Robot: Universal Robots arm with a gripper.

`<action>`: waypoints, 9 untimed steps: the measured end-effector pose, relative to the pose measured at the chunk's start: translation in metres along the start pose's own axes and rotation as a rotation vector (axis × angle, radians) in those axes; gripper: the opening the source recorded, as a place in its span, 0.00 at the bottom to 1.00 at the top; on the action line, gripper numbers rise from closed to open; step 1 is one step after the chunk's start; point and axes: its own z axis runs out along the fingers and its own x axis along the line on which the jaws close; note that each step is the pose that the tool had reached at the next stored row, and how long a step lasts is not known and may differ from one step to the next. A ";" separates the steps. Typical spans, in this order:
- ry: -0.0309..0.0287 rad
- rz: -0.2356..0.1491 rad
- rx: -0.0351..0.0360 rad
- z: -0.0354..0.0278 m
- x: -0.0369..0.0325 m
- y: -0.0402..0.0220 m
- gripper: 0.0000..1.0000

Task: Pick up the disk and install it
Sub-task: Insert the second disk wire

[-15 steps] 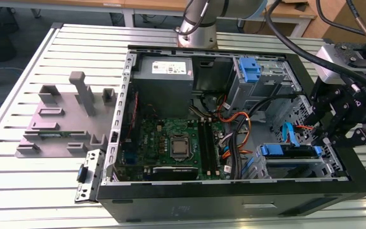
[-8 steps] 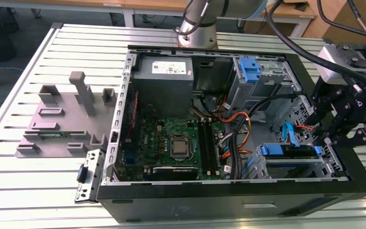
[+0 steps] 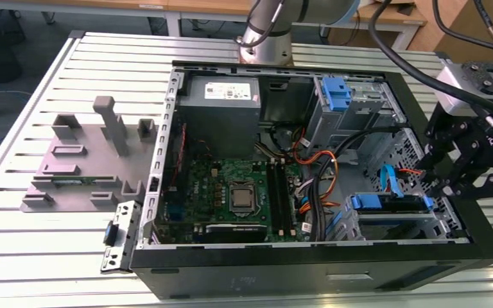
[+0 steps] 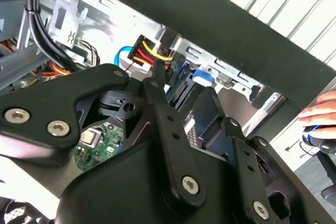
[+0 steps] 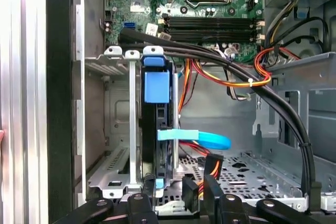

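A silver arm (image 3: pixel 268 29) trails black cables to a black, silver-screwed hand (image 3: pixel 467 173).

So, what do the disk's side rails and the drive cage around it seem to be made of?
The disk's side rails look like plastic: uniform bright blue, matte, with moulded tabs. The drive cage seems to be bare sheet metal: silver-grey, dull shine, with punched holes and folded edges. Whether steel or aluminium, I cannot tell.

worktop (image 3: pixel 84 64): ribbed matt aluminium
case (image 3: pixel 315 269): matt black shell, bare sheet-steel cage
disk (image 5: pixel 156 129): blue plastic rails
gripper (image 3: pixel 461 183): matt black metal
fixture (image 3: pixel 84 160): matt grey plastic
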 end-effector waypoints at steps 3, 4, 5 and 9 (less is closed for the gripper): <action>0.0020 0.000 -0.0003 0.0024 0.0001 -0.0012 0.49; 0.0032 0.000 -0.0004 0.0032 0.0001 -0.0013 0.49; 0.0041 0.000 -0.0006 0.0041 0.0002 -0.0014 0.49; 0.0050 0.000 -0.0011 0.0053 0.0016 -0.0015 0.49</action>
